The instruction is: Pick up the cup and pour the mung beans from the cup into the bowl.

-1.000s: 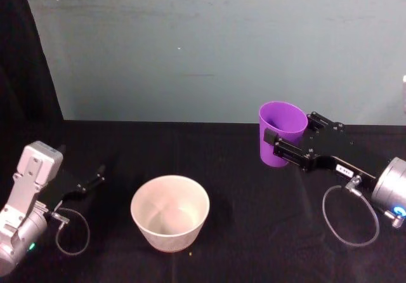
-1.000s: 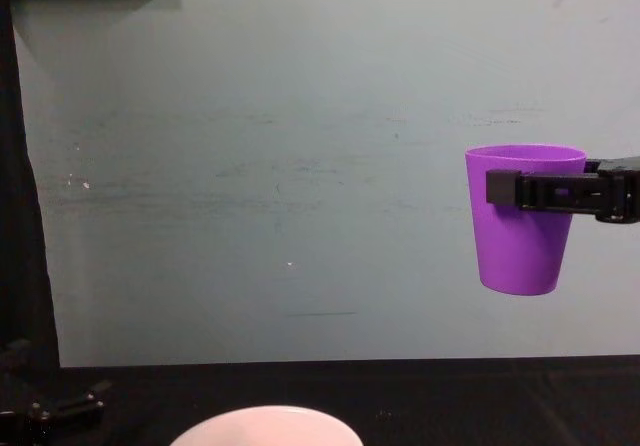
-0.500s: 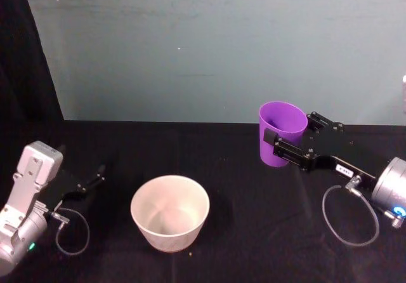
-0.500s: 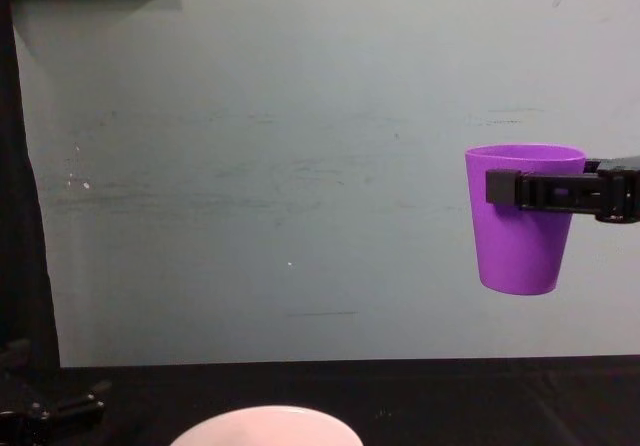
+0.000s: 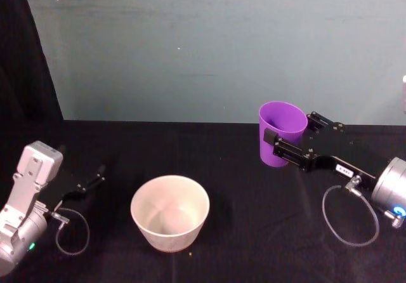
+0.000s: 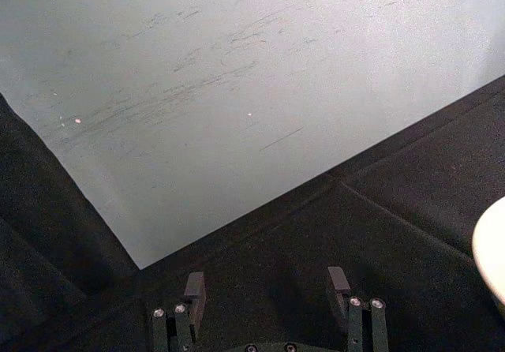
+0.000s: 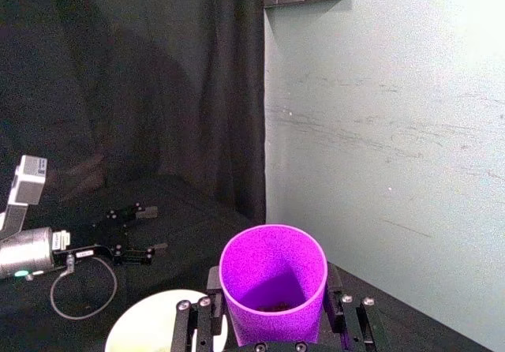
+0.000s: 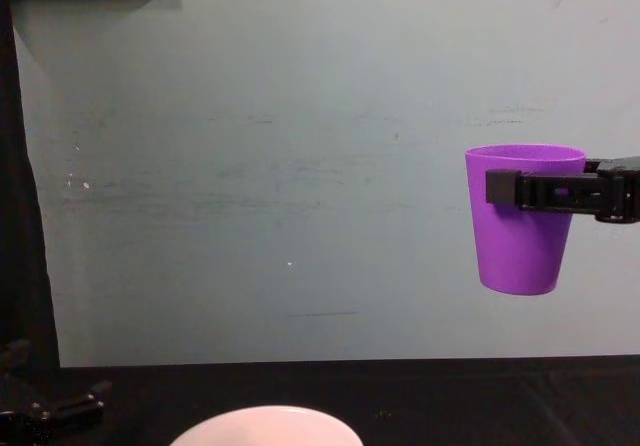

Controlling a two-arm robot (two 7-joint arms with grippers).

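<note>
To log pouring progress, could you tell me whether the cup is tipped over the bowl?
No, the right gripper holds the cup upright in the air, right of the bowl.

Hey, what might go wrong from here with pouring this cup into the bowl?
1. The right hand holds the purple cup upright, well right of the white bowl; tipping there would scatter mung beans on the black cloth.
2. The smooth tapered cup might slip once tilted.
</note>
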